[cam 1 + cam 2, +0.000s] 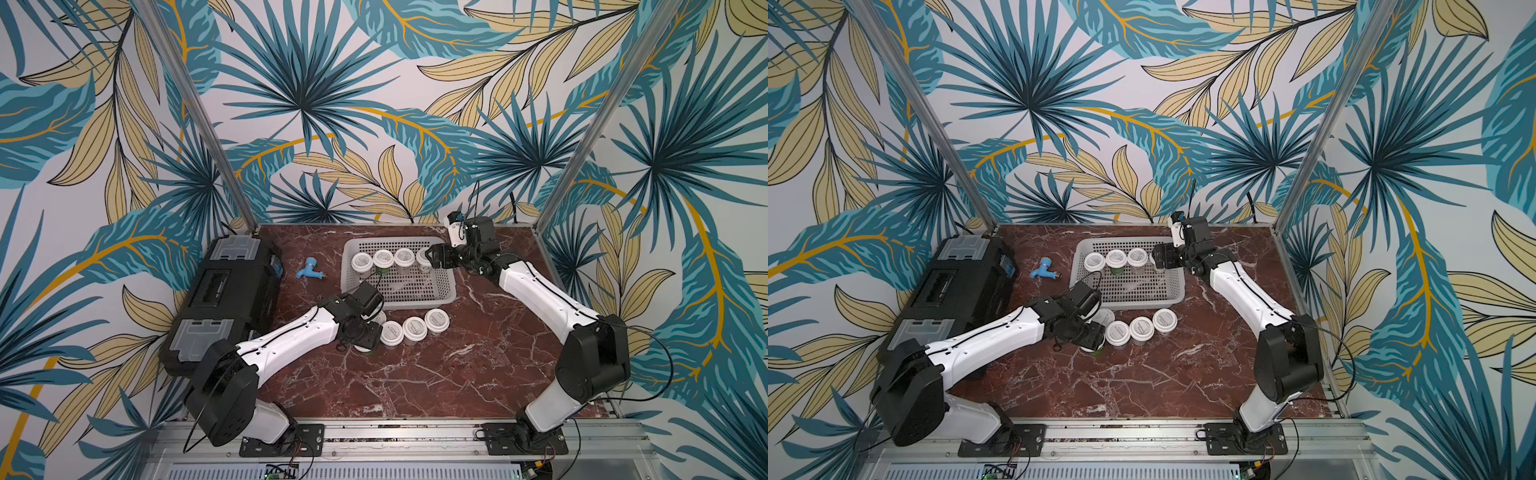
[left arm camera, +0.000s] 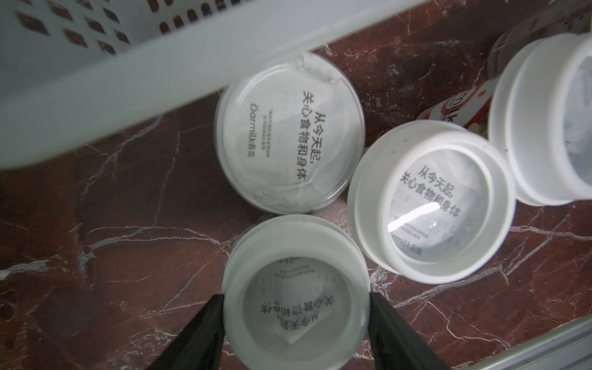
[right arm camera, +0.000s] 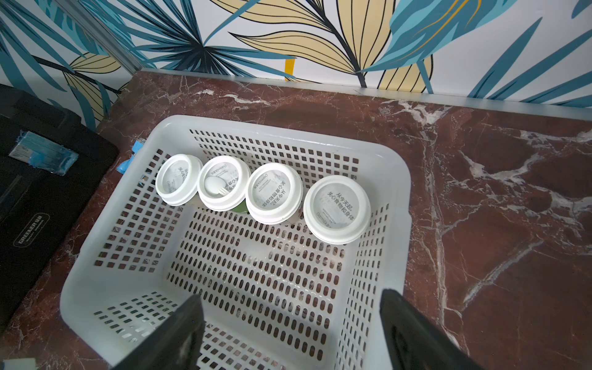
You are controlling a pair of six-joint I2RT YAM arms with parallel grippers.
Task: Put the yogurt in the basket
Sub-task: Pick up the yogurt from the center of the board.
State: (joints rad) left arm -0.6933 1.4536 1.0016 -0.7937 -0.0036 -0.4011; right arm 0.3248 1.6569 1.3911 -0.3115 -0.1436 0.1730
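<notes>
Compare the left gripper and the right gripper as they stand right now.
The left gripper is low over the table by the near side of the basket; the right gripper hangs above the basket. The left gripper's fingers flank a yogurt cup at its lid's edges; the right gripper's jaws stand wide with nothing between. Both have black fingers.

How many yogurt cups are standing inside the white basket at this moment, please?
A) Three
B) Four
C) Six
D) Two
B: the right wrist view shows four yogurt cups standing in a single row along the far wall of the basket, and the rest of its floor is bare.
</notes>
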